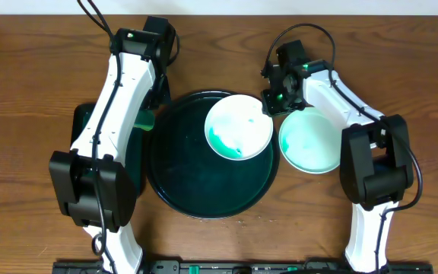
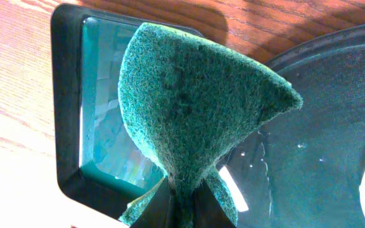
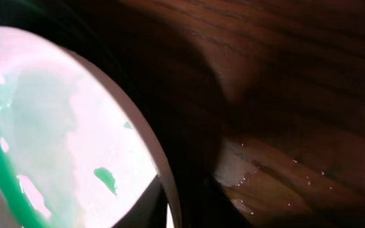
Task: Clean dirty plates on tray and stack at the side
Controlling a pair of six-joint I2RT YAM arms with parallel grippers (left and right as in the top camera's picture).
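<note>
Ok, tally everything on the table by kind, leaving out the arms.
plates: 2 visible
round tray: 1
rectangular tray: 1
sponge: 1
Total: 5

Teal-smeared white plates (image 1: pixel 238 125), green sponge (image 2: pixel 189 107)

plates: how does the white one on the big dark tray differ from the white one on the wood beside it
The round white tray plate lies on the dark round tray and has a bright green smear with white patches; the round white table plate lies on the wooden table with an even pale teal tint. The right gripper is at the tray plate's rim, not the table plate's. Both look shallow and alike in size.
</note>
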